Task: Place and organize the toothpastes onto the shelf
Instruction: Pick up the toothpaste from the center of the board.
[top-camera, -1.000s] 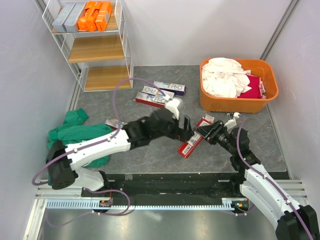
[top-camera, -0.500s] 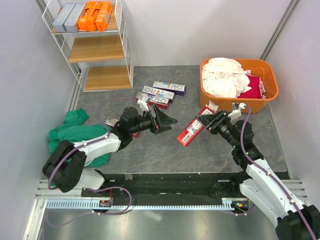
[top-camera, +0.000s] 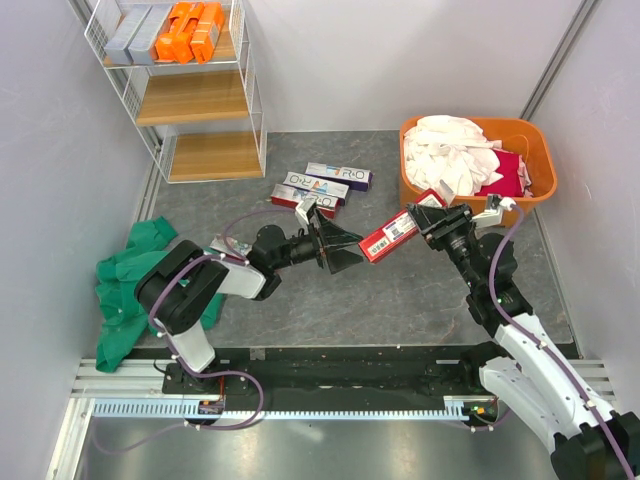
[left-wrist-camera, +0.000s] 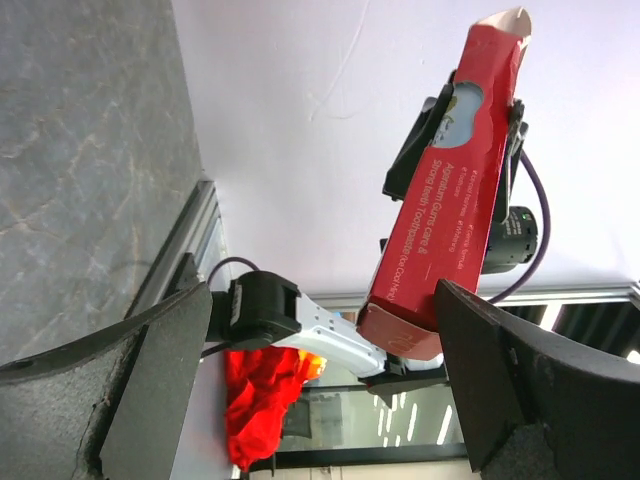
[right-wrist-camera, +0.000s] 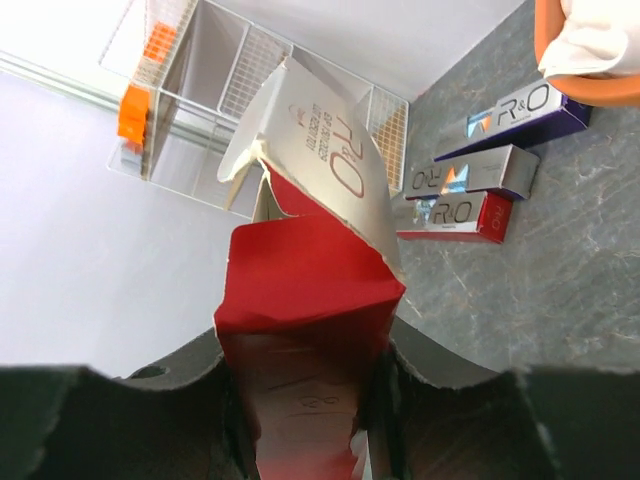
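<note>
My right gripper (top-camera: 428, 224) is shut on one end of a red toothpaste carton (top-camera: 389, 236) and holds it above the floor, free end pointing left. In the right wrist view the crumpled red carton (right-wrist-camera: 308, 290) fills the gap between the jaws of the right gripper (right-wrist-camera: 312, 410). My left gripper (top-camera: 338, 249) stands wide open facing that free end. In the left wrist view the carton (left-wrist-camera: 440, 200) hangs just inside the right finger (left-wrist-camera: 520, 385), untouched. Four more toothpastes (top-camera: 322, 189) lie on the floor. Grey cartons (top-camera: 135, 32) and orange cartons (top-camera: 190, 30) sit on the top tier of the shelf (top-camera: 195, 98).
An orange tub (top-camera: 535, 140) of white and red laundry stands at the back right, close behind my right arm. A green cloth (top-camera: 140, 262) lies at the left beside my left arm. The shelf's middle and bottom boards hold nothing.
My right gripper has lifted the red carton higher and carried it back. My left arm has folded back, its open gripper now turned toward the carton's end.
</note>
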